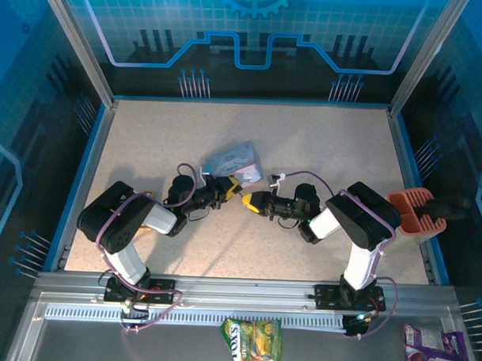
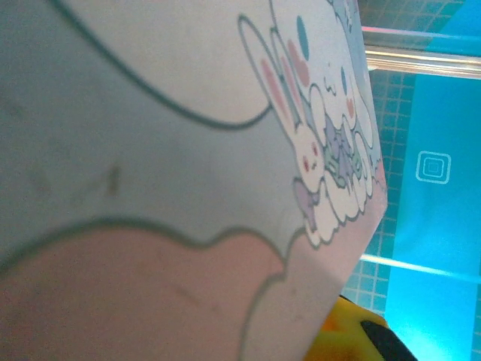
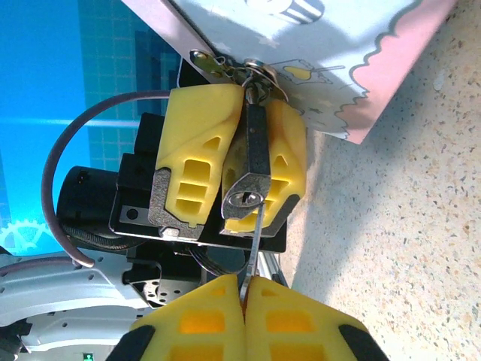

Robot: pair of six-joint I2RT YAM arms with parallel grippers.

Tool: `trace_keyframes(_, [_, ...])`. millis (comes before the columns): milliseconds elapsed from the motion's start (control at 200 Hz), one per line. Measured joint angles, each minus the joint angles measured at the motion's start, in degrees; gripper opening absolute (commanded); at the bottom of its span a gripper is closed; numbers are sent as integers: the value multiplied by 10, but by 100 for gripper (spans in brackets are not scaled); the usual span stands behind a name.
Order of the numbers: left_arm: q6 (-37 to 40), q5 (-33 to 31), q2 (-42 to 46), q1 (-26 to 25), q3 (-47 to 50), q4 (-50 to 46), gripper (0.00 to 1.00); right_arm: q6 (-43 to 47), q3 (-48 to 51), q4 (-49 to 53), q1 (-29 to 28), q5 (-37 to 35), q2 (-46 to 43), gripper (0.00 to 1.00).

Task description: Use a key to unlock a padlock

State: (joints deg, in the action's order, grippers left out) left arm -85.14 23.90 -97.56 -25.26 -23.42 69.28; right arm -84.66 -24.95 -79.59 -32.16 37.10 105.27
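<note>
The small dark padlock [image 3: 254, 167] hangs by its silvery shackle [image 3: 254, 75] from the latch of the pale blue cartoon tin [image 1: 235, 160] [image 2: 188, 150] [image 3: 316, 45]. My left gripper [image 1: 231, 188] [image 3: 239, 214] is shut on the padlock body, with the round keyhole [image 3: 246, 198] facing my right wrist camera. My right gripper [image 1: 247, 200] [image 3: 244, 284] is shut on the slim key [image 3: 253, 244]. The key's tip touches the padlock's face at the keyhole's right rim. I cannot tell whether it is inside the slot. A yellow finger pad [image 2: 342, 335] shows beside the tin.
The tin lies tilted mid-table, just behind both grippers. An orange-brown holder [image 1: 416, 212] sits at the table's right edge. A green-and-yellow snack packet [image 1: 253, 343] and a purple packet [image 1: 433, 350] lie on the front ledge below the arm bases.
</note>
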Motion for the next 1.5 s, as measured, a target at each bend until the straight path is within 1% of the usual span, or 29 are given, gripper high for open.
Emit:
trace_keyframes(255, [2,15,0,3,0,-3,1,0,13,-2,5,0,-17,0])
trace_keyframes(305, [2,15,0,3,0,-4,2,0,13,-3,5,0,-17,0])
trace_keyframes(660, [7,25,0,3,0,-14,1,0,12,-2,3,0,-17,0])
trace_keyframes(1091, [10,26,0,3,0,-12,1,0,9,-2,-2,3,-17,0])
trace_keyframes(1501, [-5,26,0,3,0,0,0,0,10,-2,-2,2,-17,0])
